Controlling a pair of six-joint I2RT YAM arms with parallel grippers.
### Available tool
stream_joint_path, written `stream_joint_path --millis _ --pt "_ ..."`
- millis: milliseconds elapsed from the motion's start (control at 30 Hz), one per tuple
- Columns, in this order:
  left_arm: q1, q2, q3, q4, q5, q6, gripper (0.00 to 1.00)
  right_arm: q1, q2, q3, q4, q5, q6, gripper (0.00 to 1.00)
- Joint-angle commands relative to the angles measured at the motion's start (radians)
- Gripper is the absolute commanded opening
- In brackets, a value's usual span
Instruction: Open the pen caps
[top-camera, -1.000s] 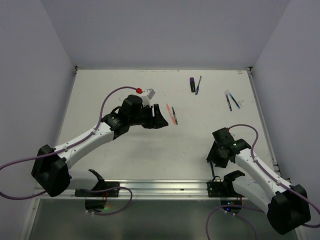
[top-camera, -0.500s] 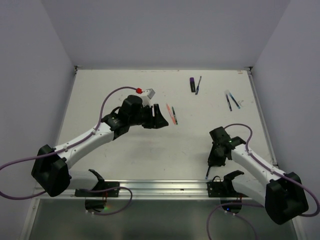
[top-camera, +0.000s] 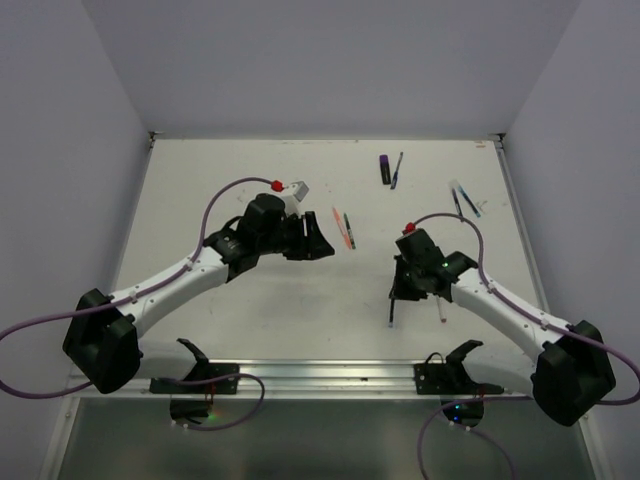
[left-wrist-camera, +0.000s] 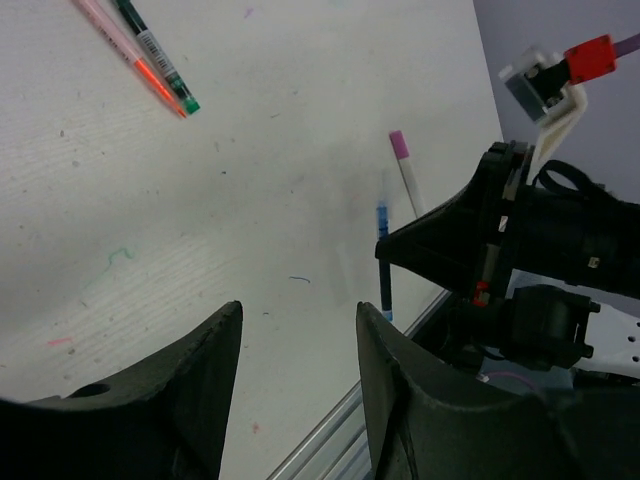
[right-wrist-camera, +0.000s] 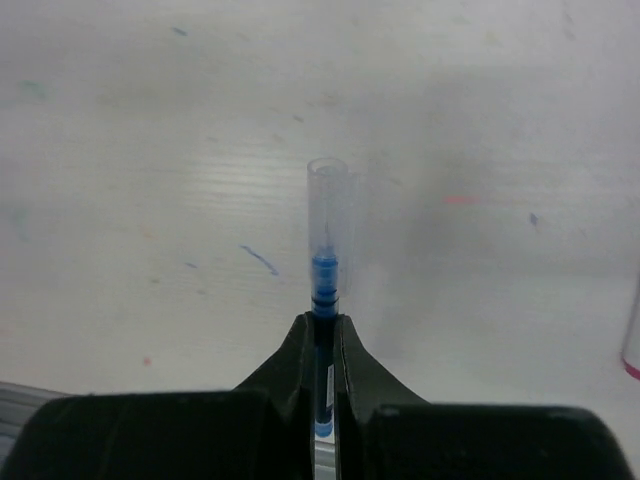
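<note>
My right pincer (right-wrist-camera: 320, 328) is clamped hard on a blue pen (right-wrist-camera: 323, 272). The fingers are pressed together on the barrel with no gap showing, and the pen pokes straight out ahead of the tips. Its clear cap (right-wrist-camera: 327, 195) is on the far end, right out in front of me, covering the blue tip and hanging over the table (right-wrist-camera: 150, 150). From my other wrist, the pen drops steeply from the pincer toward the tabletop; I can't tell whether its end touches. Just off to the right of this pincer, a white pen (left-wrist-camera: 405, 175) with a pink end lies flat. Over to my left pincer (left-wrist-camera: 297, 315): it's about half open with nothing between the fingers, hovering above bare table. A little way ahead of it, a red pen (left-wrist-camera: 125, 45) and a green pen (left-wrist-camera: 155, 55) lie side by side, close together. Farther out beyond both pincers sits a purple marker (top-camera: 385, 168) with a slim pen beside it. The caps out there are too small for me to read.
</note>
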Motion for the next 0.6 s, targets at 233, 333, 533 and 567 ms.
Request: stream_joint_path --millis 233,333,533,567 --pt "-0.017 0.036 -0.095 0.309 0.173 -0.089 0.51 0.085 0.095 0.132 0.406 -0.382 -0.149 0.0" --pt "-0.029 0.063 -0.104 0.317 0.162 -0.093 0.54 0.092 0.086 0.147 0.443 -0.408 -0.145 0.0" --pt "-0.034 0.097 -0.104 0.327 0.132 -0.11 0.54 0.102 0.066 0.162 0.439 -0.427 -0.132 0.0" --pt "-0.034 0.1 -0.101 0.324 0.129 -0.11 0.54 0.105 0.061 0.161 0.44 -0.43 -0.126 0.0"
